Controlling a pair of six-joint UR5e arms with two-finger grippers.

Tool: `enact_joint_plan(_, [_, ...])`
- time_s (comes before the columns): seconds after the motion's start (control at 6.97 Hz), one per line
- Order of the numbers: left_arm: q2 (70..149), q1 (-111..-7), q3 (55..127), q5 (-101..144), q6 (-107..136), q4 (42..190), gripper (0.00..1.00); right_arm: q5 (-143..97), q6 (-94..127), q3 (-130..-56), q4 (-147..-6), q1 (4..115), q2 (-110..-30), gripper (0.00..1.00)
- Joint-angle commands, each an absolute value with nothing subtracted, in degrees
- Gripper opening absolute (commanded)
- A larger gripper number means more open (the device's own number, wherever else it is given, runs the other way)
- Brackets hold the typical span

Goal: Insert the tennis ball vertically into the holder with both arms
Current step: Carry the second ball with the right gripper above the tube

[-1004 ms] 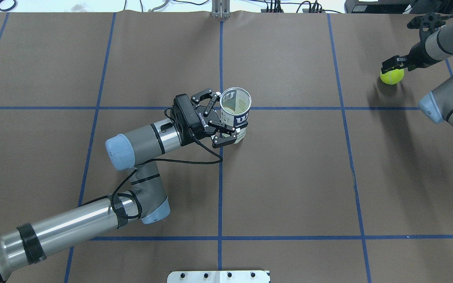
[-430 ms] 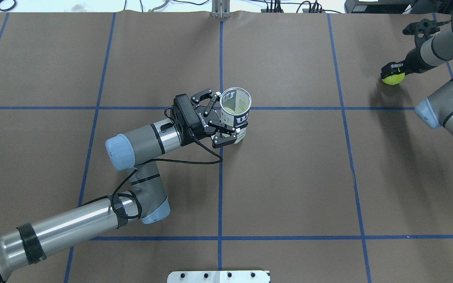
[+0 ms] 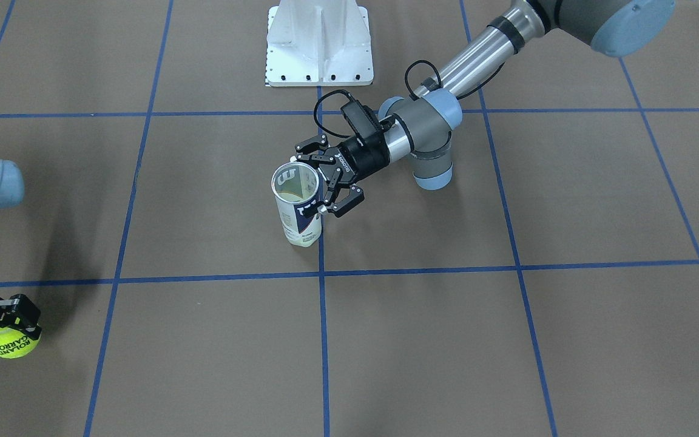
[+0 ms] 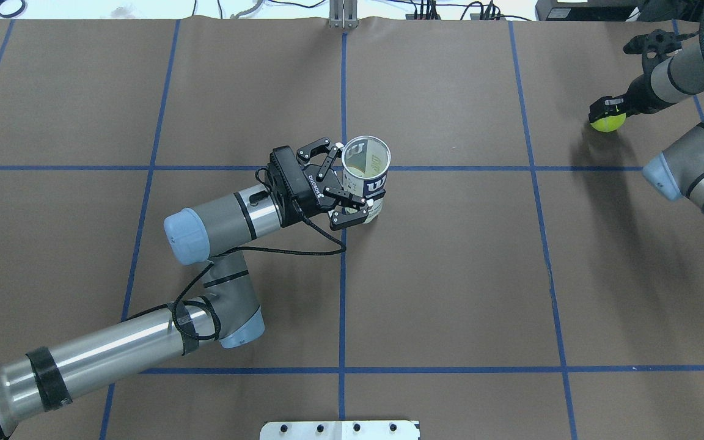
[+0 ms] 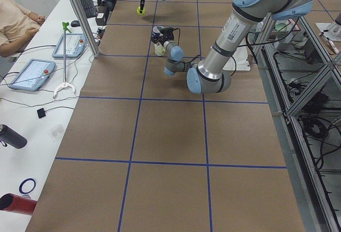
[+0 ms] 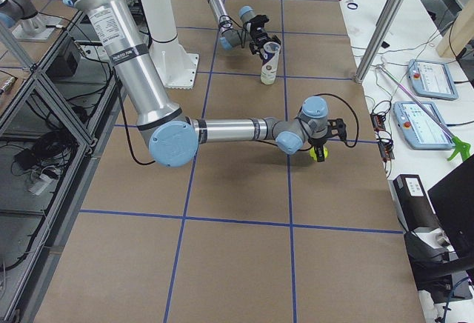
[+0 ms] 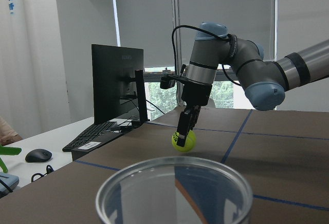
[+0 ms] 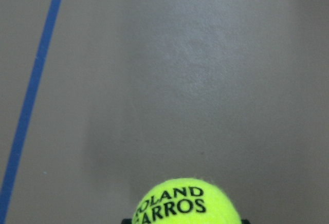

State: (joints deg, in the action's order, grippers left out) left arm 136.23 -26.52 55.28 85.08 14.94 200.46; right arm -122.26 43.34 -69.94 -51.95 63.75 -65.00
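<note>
One grip is already made. The left gripper (image 4: 351, 181) stands open around the side of the can (image 4: 377, 183), which stands upright with its open mouth up near the middle of the table (image 4: 450, 275). The right gripper (image 4: 607, 114) is pinched on the tennis ball (image 4: 609, 124), well apart from the can, toward the far right corner. The step in hand looks like picking up the ball; whether it has left the surface I cannot tell. Next, I judge, the right arm must carry the ball across, centre it over the can's mouth and lower it straight down while the left steadies the can. Brown paper crossed by blue tape lines covers the table, with a white base plate (image 3: 319, 42) at the robot's edge. Beyond stand a dark monitor (image 7: 115, 85), a keyboard (image 7: 95, 134) and shaded windows (image 7: 144, 23).
</note>
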Motion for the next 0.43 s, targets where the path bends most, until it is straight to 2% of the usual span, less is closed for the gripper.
enact_joint_plan(0.0, [136.23, -26.46, 55.28, 85.08, 14.94, 200.39, 1.0, -123.66, 51.8, -85.09, -66.03, 62.07, -64.51, 0.0])
enact_joint_plan(0.29, [136.23, -26.37, 55.2, 85.08, 14.94, 200.39, 1.0, -122.96, 62.87, -98.28, -77.09, 57.07, -62.86, 0.0])
